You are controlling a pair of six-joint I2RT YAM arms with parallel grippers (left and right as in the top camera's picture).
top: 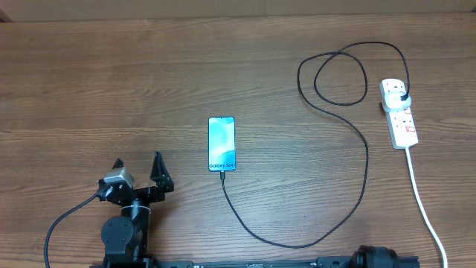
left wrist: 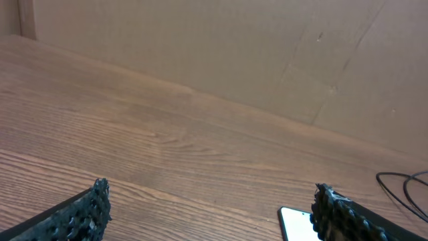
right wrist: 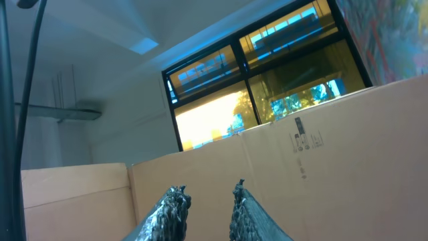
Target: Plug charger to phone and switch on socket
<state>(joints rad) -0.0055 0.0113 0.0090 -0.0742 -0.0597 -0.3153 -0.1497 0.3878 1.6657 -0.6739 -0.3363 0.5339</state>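
The phone (top: 222, 144) lies face up near the middle of the table (top: 111, 74), its long axis running near to far. The charger (top: 367, 164) meets the phone's near end. Its connector tip (top: 222, 173) looks seated there, though the overhead view is too small to be sure. From there the cable sweeps right, climbs to the far side, loops twice and ends in the white plug (top: 404, 98), which sits in the far end of the socket (top: 400, 117).

The socket lies at the far right, its long axis also near to far and slightly tilted. Its white cord (top: 420, 195) trails toward the near edge. Small red marks show on its top, but I cannot tell whether a switch is on or off.

The left gripper (top: 137, 160) rests at the near left with its jaws spread wide and nothing between them. It points toward the far side, and a corner of the phone shows just beside its right finger in the wrist view.

The right gripper (right wrist: 207, 197) is empty, its fingers drawn close with a narrow gap. Its camera looks up at a cardboard wall and windows, so it is aimed away from the table. Only the right arm's base (top: 379, 257) shows at the near edge.

Judging by this, the switch is what remains. The socket lies well apart from the left gripper, across the phone. It is straight out toward the far side from the right arm, so the right arm is nearer.
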